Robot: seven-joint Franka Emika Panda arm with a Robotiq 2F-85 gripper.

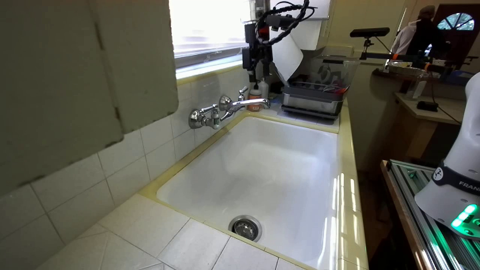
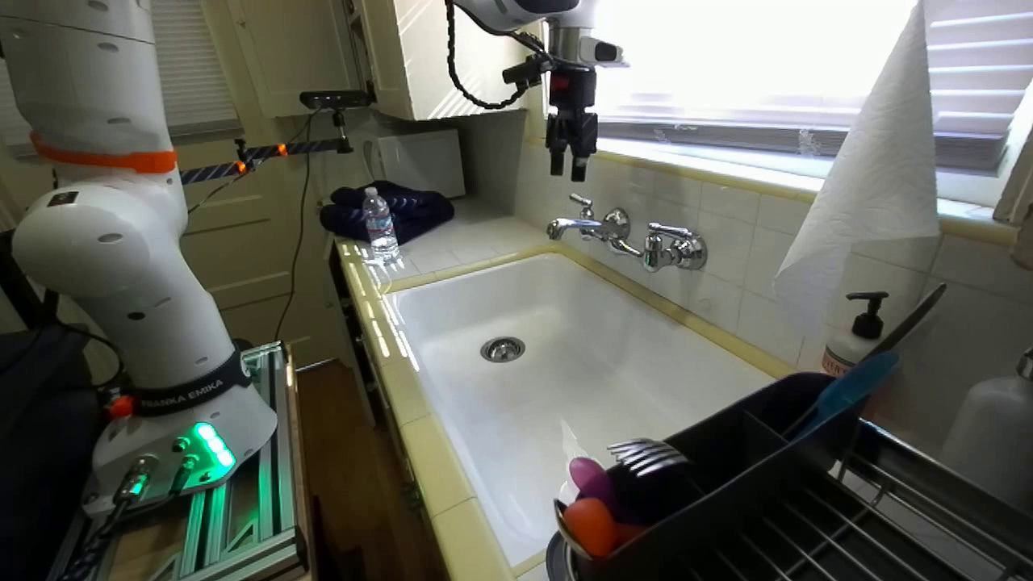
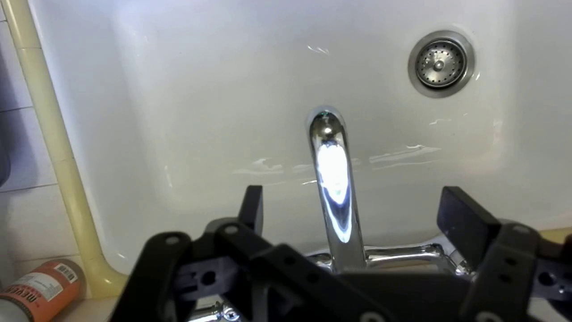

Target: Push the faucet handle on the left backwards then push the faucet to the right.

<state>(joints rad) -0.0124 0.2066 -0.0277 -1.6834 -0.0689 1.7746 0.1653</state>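
The black two-finger hand is hanging with its fingers pointing down and standing widely apart; it is gripping and touching nothing. The curved chrome spout is lying below the hand and, in the wrist view, is showing through the gap between the fingers. A chrome lever handle and a matching chrome lever handle are flanking the spout at the white-tiled wall, both below hand level. The white rectangular sink is extending beneath the spout, with a round steel strainer sitting in its floor. Beyond one sink end, an orange-and-white pump bottle and a dark grey dish rack are standing. Beyond the opposite end, a clear plastic water bottle is standing on the white-tiled counter.
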